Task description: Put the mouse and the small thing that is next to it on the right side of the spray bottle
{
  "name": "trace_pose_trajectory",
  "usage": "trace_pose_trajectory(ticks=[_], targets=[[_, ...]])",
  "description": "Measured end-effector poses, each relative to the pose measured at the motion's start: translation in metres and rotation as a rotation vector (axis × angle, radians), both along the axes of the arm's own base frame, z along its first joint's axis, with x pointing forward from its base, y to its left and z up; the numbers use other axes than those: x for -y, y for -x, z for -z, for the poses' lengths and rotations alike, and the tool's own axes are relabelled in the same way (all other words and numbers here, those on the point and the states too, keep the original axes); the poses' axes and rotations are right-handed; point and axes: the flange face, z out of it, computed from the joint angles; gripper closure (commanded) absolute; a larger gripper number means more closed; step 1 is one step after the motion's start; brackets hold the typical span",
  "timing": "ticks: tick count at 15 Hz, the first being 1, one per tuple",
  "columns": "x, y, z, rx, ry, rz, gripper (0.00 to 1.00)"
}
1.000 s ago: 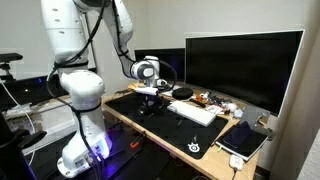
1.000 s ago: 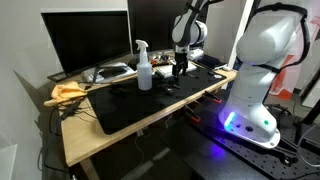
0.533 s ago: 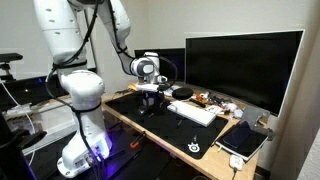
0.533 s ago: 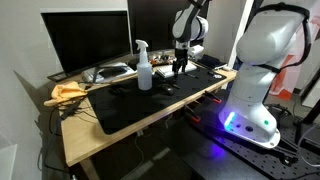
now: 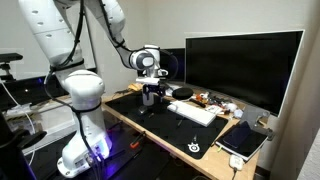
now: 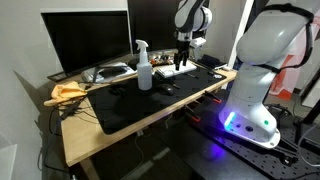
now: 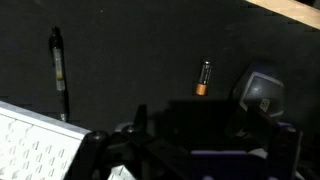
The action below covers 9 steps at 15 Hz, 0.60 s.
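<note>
The white robot arm (image 5: 72, 60) rises at the left end of the desk (image 6: 80, 135), whose wooden top is mostly covered by a black mat (image 6: 130, 108). A big dark monitor (image 5: 240, 65) stands along the far side of the desk. A white keyboard (image 5: 195, 112) lies on the mat in front of it.

The spray bottle (image 6: 144, 68) stands upright on the mat, close to the screens. In an exterior view it is left of the tool (image 6: 181, 66) and clearly apart from it. A crumpled yellow cloth (image 6: 68, 92) lies on the bare wood at the far left end in that same view.

The tool points down and hangs a little above the mat, touching nothing that can be seen. In the wrist view it is only a dark mass along the bottom edge. Its fingers are wide apart, so it is released.

The wrist view shows the mouse (image 7: 262, 92), dark grey, lying on the mat at the right edge. A black pen (image 7: 58, 70) lies well to the left, pointing near to far. The small thing (image 7: 203, 77), a short cylinder with an orange-brown end, lies just left of the mouse without touching it. A corner of the keyboard shows at the lower left of that view.
</note>
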Motion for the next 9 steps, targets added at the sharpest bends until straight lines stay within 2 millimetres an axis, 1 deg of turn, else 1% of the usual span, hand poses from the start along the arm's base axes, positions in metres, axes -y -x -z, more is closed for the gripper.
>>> trace_pose_trajectory(ticks=[5,9], targets=[[0.004,0.010,-0.040,0.017,-0.014,0.014,0.00],[0.005,0.016,-0.067,0.030,-0.022,0.019,0.00]])
